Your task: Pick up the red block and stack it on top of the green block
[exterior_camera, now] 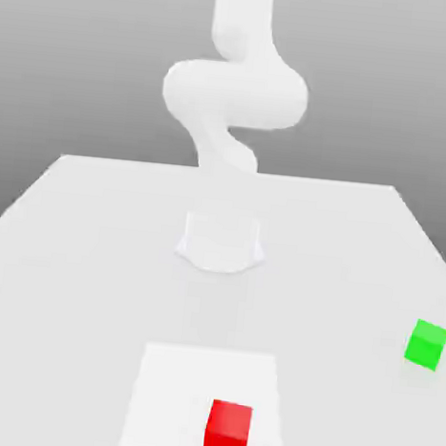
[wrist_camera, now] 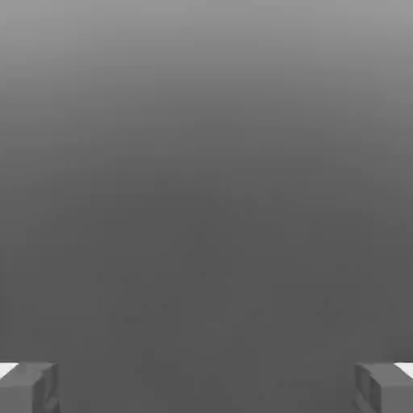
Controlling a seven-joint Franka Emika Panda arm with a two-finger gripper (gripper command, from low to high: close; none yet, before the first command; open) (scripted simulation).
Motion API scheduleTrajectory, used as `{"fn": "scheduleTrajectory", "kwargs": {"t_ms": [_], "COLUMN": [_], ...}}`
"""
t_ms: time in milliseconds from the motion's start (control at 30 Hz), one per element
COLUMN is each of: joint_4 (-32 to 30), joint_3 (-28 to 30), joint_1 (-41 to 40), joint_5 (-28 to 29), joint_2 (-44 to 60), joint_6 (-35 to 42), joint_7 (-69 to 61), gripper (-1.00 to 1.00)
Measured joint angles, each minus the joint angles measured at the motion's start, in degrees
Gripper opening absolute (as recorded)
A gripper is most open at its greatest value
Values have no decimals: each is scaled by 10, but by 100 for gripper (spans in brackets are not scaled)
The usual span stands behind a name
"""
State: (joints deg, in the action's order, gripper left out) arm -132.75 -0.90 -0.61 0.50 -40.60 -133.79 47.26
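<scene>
Hand view: claw [wrist_camera: 206, 387] spread wide, nothing between its fingers [wrist_camera: 28, 387], facing blank grey.

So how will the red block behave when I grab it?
The red block looks like a rigid, flat-faced cube, so it probably sits stable and won't roll. Its smooth faces may be a bit slippery. The gripper is wide open, likely wide enough.

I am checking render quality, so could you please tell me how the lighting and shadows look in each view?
Exterior view: flat, even light; the white arm washes out, and the red block and green block cast barely any shadow. Hand view: only a grey gradient, with the open claw at the edge.
</scene>
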Motion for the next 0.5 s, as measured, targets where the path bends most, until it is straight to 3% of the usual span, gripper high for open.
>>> {"fn": "scheduleTrajectory", "kwargs": {"t_ms": [500], "joint_4": [-58], "joint_3": [-38], "joint_1": [-21], "joint_5": [31], "joint_2": [315], "joint_6": [-121], "joint_7": [87], "gripper": [0]}}
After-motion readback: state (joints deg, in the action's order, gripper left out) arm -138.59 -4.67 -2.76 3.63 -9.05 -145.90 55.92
